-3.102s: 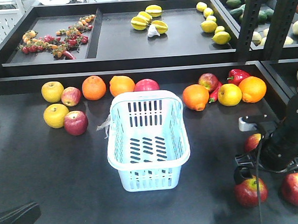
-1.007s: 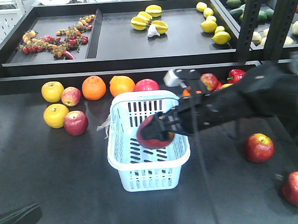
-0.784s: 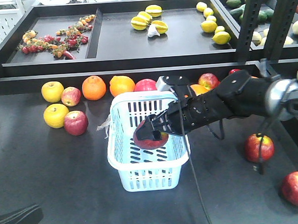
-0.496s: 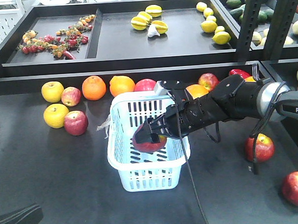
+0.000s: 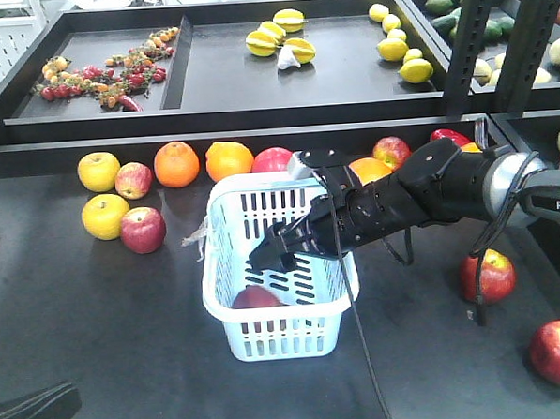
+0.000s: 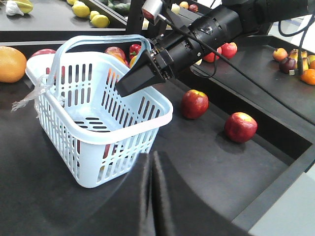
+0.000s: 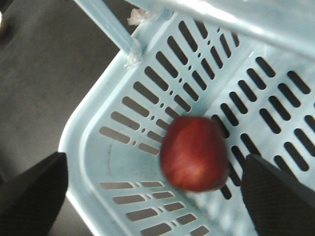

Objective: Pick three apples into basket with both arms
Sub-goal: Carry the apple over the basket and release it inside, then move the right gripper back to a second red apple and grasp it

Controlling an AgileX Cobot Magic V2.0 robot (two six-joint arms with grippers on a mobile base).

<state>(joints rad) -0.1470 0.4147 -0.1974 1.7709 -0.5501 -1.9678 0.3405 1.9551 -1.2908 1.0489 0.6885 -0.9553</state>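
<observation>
Right claw (image 5: 271, 257) gapes wide over the slotted pale-blue plastic basket (image 5: 208, 260), a round red apple (image 5: 255, 297) lying inside.

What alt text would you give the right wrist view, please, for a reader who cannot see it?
Seen from above, a red apple, slightly blurred, is inside the pale blue slotted basket, near one corner. The right end effector is open, its dark fingers framing the picture's lower corners, with dark tabletop outside the basket.
</observation>
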